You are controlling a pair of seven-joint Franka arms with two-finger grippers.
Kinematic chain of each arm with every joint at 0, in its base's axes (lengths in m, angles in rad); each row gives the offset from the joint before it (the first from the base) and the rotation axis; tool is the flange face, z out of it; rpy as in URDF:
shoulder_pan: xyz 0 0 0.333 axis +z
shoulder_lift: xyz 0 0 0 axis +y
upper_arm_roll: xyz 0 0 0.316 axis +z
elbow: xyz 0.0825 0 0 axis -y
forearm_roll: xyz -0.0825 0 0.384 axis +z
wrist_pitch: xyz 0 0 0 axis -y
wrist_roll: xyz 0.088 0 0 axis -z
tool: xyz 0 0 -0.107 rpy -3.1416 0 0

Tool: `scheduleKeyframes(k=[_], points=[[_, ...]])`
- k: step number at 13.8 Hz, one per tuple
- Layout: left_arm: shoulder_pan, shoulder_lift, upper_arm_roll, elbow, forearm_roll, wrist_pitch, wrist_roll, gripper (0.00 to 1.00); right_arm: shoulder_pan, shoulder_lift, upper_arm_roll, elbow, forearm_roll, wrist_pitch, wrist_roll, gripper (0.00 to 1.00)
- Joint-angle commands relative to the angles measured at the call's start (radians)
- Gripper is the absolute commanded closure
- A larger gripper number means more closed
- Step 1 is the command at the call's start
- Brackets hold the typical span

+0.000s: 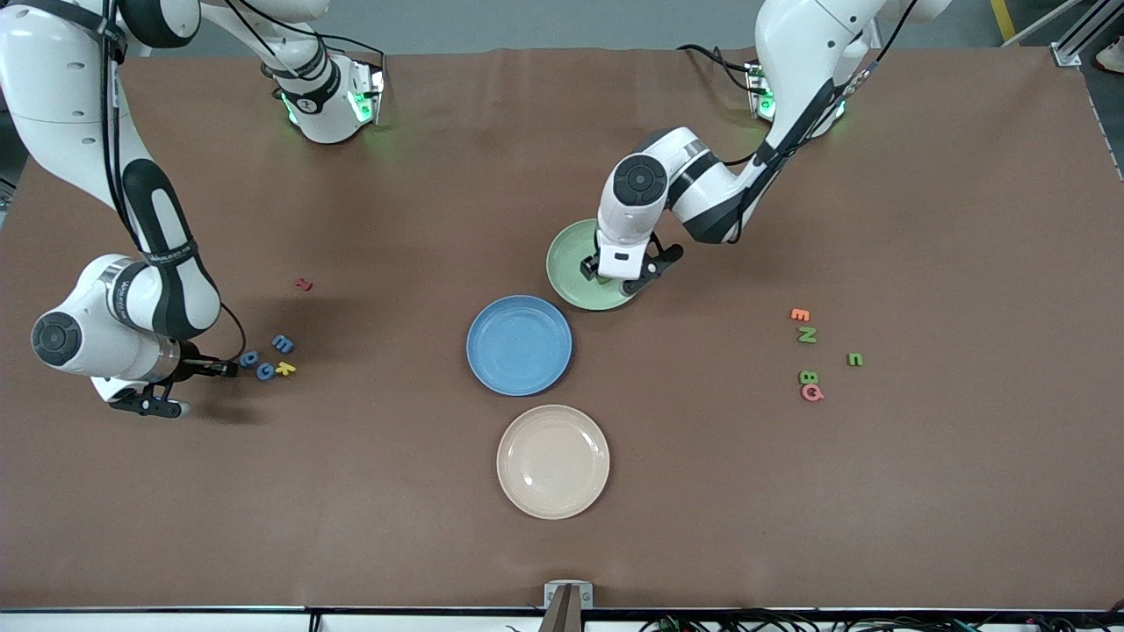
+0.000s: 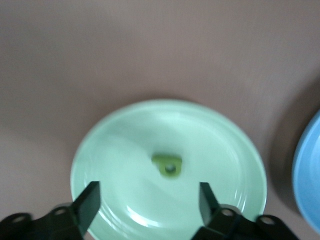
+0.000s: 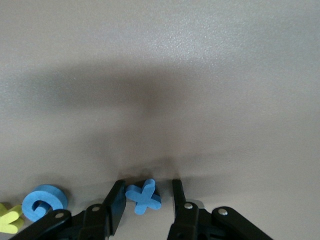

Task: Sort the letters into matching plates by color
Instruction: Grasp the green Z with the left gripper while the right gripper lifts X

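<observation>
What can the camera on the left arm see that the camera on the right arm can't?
Only the left wrist view shows the light green plate with one green letter lying in it, an edge of the blue plate, and the left gripper open above the green plate.

Only the right wrist view shows the right gripper around a blue X, with a blue G and a yellow letter beside it.

Both show the brown table.

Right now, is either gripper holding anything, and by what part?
The left gripper holds nothing: it is open over the green plate, where a green letter lies. The right gripper brackets a blue X by its sides; a firm grip cannot be told.
</observation>
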Motion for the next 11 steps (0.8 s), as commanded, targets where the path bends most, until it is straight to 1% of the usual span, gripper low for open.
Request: scheduleKeyframes(k=[1, 4, 7, 9, 11], points=[[0.110, -0.063, -0.004, 0.000, 0.100, -0.070, 0.052, 0.00, -0.006, 0.011, 0.002, -0.005, 0.007, 0.007, -0.001, 0.57], [0.236, -0.072, -0.002, -0.002, 0.108, -0.077, 0.224, 0.00, -0.004, 0.011, 0.004, -0.005, 0.007, 0.007, -0.001, 0.67], [0.368, -0.083, -0.004, -0.018, 0.136, -0.090, 0.443, 0.00, -0.004, 0.011, 0.004, -0.004, 0.007, 0.007, -0.001, 0.76], [0.446, -0.086, -0.006, -0.054, 0.139, -0.087, 0.601, 0.01, -0.003, 0.009, 0.004, -0.002, 0.007, 0.001, -0.007, 0.82], [0.517, -0.094, -0.006, -0.089, 0.168, -0.078, 0.758, 0.01, 0.002, 0.002, 0.004, 0.000, 0.007, -0.006, -0.009, 0.84]])
